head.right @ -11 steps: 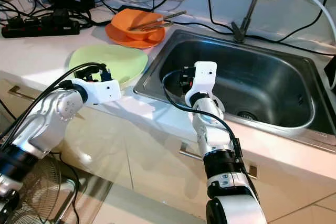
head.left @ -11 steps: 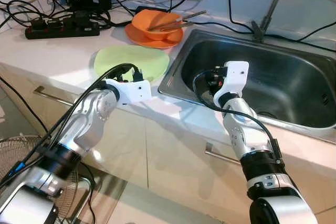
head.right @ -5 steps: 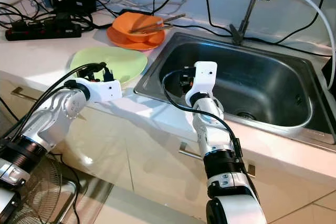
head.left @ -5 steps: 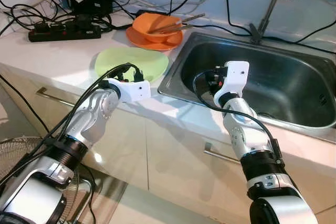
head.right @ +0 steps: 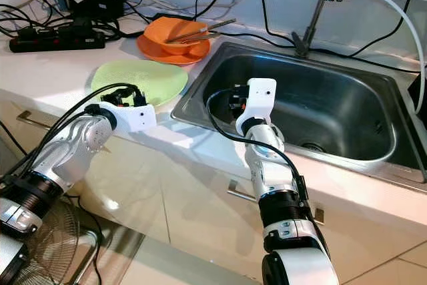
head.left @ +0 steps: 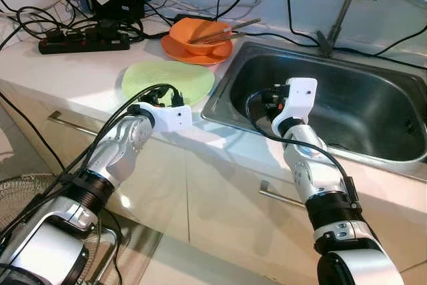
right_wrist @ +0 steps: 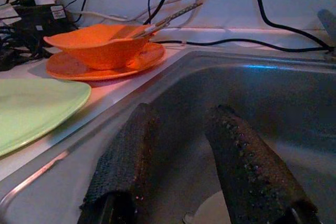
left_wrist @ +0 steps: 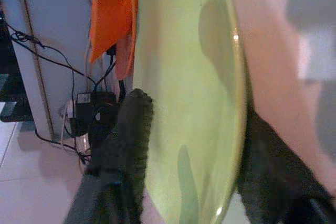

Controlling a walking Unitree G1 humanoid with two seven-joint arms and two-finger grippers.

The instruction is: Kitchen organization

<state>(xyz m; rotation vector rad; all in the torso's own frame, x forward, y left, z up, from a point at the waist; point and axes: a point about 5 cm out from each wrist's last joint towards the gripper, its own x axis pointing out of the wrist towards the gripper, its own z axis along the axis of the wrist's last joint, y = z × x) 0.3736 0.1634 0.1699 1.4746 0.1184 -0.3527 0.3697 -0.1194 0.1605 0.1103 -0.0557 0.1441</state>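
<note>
Head views: your left gripper [head.left: 175,97] sits at the green plate [head.left: 170,78]'s 6 o'clock edge on the tabletop [head.left: 80,71]; orange bowl [head.left: 200,33] at 12.
Left wrist: fingers [left_wrist: 128,145] apart, straddling the plate's rim (one above, one below).
Right wrist: right gripper [right_wrist: 181,145] fingers apart, empty, above the sink [right_wrist: 294,103].

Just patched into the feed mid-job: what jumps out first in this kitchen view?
The left gripper sits at the near rim of the green plate on the white counter, one finger above the plate and one below its edge. Behind it, an orange bowl holding utensils rests on an orange plate beside the steel sink. The right gripper hangs open over the sink's left side.
</note>
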